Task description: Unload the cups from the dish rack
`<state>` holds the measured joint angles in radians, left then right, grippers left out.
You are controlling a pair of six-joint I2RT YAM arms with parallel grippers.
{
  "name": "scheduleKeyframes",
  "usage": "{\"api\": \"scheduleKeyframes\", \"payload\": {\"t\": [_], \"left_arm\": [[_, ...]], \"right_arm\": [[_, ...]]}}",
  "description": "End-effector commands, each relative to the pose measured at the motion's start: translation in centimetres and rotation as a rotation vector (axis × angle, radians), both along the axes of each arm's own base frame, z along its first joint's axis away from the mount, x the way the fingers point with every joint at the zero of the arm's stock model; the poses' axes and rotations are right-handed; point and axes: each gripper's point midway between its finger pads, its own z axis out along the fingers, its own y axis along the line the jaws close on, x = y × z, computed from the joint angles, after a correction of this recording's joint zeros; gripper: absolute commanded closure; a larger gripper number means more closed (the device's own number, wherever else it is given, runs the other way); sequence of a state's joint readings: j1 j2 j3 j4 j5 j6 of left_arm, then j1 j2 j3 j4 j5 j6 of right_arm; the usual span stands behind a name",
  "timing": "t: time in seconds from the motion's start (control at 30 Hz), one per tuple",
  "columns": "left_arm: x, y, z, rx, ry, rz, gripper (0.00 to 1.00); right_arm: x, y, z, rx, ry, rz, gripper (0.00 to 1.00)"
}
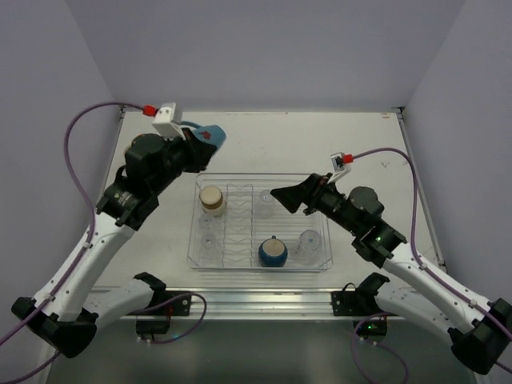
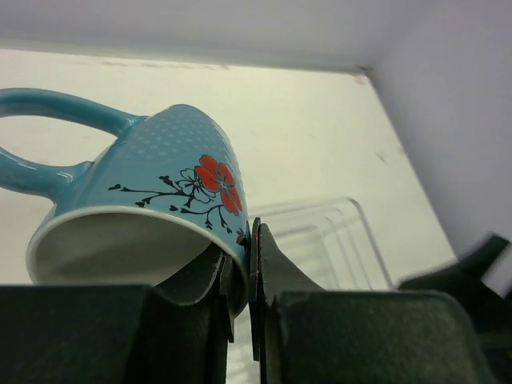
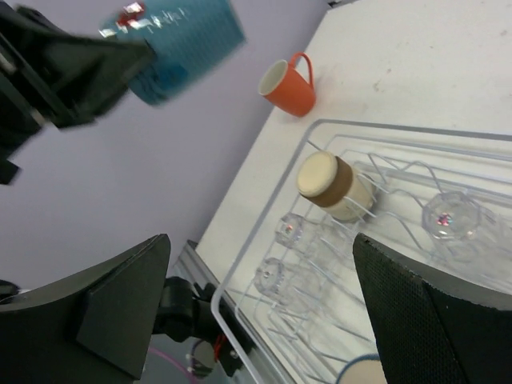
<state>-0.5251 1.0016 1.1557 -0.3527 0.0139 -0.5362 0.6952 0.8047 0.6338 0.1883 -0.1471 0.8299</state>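
Left end effector (image 2: pixel 240 276) pinches light blue mug (image 2: pixel 160 172); right end effector (image 3: pixel 260 240) gapes wide over dish rack (image 1: pixel 240 222).

table (image 1: pixel 272 148): off-white, matte, faint scuff marks toward 2 o'clock | walls (image 1: pixel 264 48): pale lavender, closing it in at 9, 12 and 3 o'clock | rail (image 1: pixel 264 298): metal, along the table's 6 o'clock edge

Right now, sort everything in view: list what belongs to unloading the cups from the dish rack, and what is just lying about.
Job: light blue mug in the left claw; orange mug on the table; tan-cream cup, dark blue cup and clear tumblers in the dish rack; open right claw.
Lying about: purple cables; metal rail at the near edge.
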Motion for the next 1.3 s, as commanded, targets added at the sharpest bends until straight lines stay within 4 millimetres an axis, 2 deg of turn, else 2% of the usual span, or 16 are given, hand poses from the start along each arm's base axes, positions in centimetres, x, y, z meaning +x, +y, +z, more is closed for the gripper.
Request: {"api": "scheduleKeyframes", "payload": {"t": [0.0, 0.03, 0.07, 0.1, 0.13, 0.2, 0.23, 0.4, 0.43, 0.53, 0.6, 0.63, 0.67, 0.83, 0.93, 1.27], "left_arm": [[2.9, 7.7, 0.5, 0.223, 0.006, 0.269, 1.0], [3.5, 9.5, 0.0, 0.263, 0.033, 0.333, 1.0], [4.9, 10.1, -1.1, 0.314, 0.071, 0.357, 1.0], [5.4, 10.6, -0.7, 0.331, 0.073, 0.381, 1.0], [6.7, 11.0, -2.3, 0.37, 0.127, 0.39, 1.0], [7.7, 11.4, -2.8, 0.411, 0.154, 0.403, 1.0], [8.5, 11.8, -4.4, 0.443, 0.202, 0.409, 1.0], [11.0, 13.0, -9.2, 0.499, 0.339, 0.368, 1.0], [11.6, 13.2, -10.9, 0.511, 0.384, 0.356, 1.0], [12.9, 13.9, -12.8, 0.55, 0.436, 0.362, 1.0], [13.7, 14.0, -12.8, 0.564, 0.436, 0.362, 1.0], [14.2, 14.3, -14.1, 0.581, 0.468, 0.36, 1.0], [14.8, 14.3, -13.9, 0.584, 0.466, 0.357, 1.0], [16.5, 14.8, -17.9, 0.637, 0.561, 0.33, 1.0], [17.4, 15.3, -19.3, 0.652, 0.591, 0.336, 1.0], [18.6, 16.7, -21.8, 0.68, 0.659, 0.344, 1.0]], "right_arm": [[0.5, -0.4, -0.5, -0.1, -0.021, -0.025, 0.01], [0.5, -0.3, -0.7, -0.116, -0.028, -0.016, 0.01], [0.5, -0.3, -1.0, -0.129, -0.024, -0.011, 0.01], [0.4, -0.3, -1.4, -0.147, -0.015, -0.003, 0.01], [0.3, -0.3, -1.7, -0.162, -0.016, 0.0, 0.01], [0.2, -0.5, -2.5, -0.187, -0.005, 0.003, 0.01], [0.3, -0.6, -2.7, -0.198, -0.008, -0.001, 0.01], [-0.1, -0.7, -3.4, -0.213, -0.012, 0.01, 0.01], [-0.3, -0.6, -3.5, -0.214, -0.013, 0.021, 0.01], [-0.3, -0.4, -3.6, -0.215, -0.015, 0.031, 0.01], [-0.3, -0.3, -4.0, -0.221, -0.012, 0.038, 0.01], [-0.3, -0.3, -4.1, -0.225, -0.01, 0.038, 0.01], [-0.2, -0.2, -4.3, -0.23, -0.005, 0.042, 0.01], [-0.3, 0.3, -4.3, -0.231, -0.004, 0.065, 0.01], [-0.4, 0.7, -4.0, -0.234, -0.007, 0.081, 0.01], [0.0, 1.2, -4.4, -0.242, 0.009, 0.089, 0.01]]}}
